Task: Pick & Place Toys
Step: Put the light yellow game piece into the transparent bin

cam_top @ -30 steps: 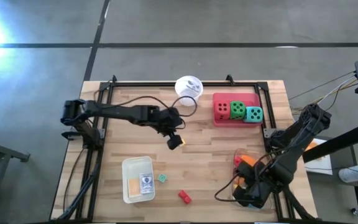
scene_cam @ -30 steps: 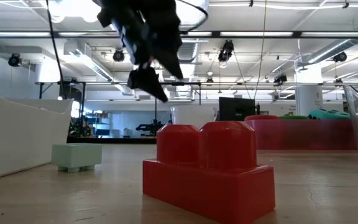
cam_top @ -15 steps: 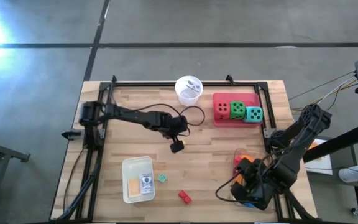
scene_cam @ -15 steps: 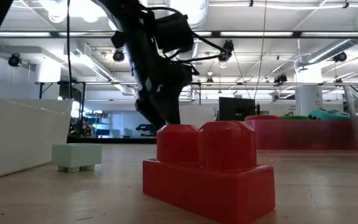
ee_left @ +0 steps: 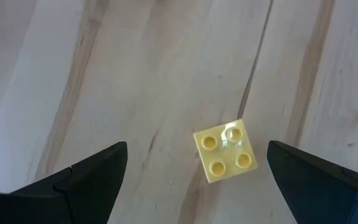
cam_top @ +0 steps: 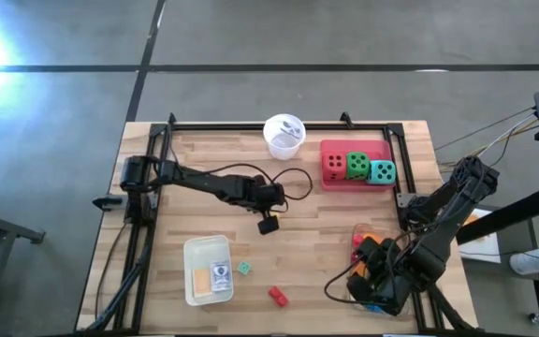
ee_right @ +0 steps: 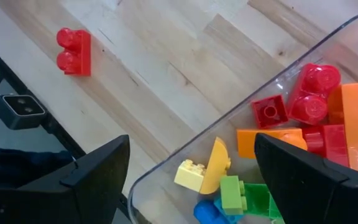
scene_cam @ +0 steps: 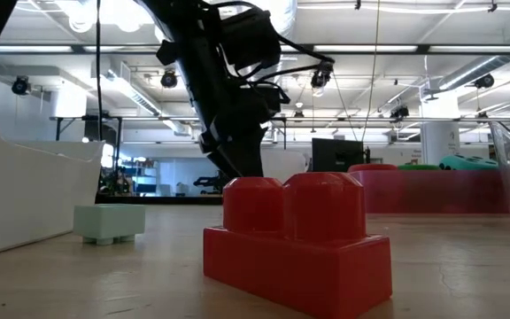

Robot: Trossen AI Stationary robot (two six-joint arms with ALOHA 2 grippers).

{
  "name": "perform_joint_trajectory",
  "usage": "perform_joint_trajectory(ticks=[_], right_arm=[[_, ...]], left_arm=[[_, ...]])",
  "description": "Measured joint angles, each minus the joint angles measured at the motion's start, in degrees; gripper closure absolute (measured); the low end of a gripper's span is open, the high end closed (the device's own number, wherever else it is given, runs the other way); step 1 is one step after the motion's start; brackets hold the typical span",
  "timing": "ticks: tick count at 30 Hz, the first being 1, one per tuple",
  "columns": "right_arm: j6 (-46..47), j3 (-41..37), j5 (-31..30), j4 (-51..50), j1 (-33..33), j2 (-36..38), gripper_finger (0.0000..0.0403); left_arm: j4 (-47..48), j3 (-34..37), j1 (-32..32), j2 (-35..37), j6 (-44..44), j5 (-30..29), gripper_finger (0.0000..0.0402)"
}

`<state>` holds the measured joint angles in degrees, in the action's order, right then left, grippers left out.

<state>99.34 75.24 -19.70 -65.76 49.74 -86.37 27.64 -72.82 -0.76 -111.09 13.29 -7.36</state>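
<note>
Left pincer point(ee_left: 191, 177) spread wide, lowered since a second ago to straddle yellow brick point(ee_left: 225, 151) lying mid-table. Grasp looks imminent. Right pincer point(ee_right: 191, 177) open above clear tray point(ee_right: 241, 109).

left arm point(cam_top: 209, 181) is looking black and thin | black cable point(cam_top: 293, 176) is looping off it | right arm point(cam_top: 443, 220) is looking black, chunky

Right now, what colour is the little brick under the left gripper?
Pale yellow, with four studs on top; the brick shows best in the left wrist view.
</note>
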Motion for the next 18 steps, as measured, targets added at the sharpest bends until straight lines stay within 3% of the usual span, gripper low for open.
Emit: perform_joint_trajectory(ticks=[13,18], right_arm=[[0.7,-0.1,-1.9,0.1,0.0,0.0,0.0066],[0.8,-0.2,-1.9,0.0,0.0,0.0,0.0066]], left_arm=[[-0.7,-0.6,2.6,-4.2,3.6,-3.2,0.0014],[-1.0,-0.8,2.6,-5.4,4.7,-3.2,0.0039]])
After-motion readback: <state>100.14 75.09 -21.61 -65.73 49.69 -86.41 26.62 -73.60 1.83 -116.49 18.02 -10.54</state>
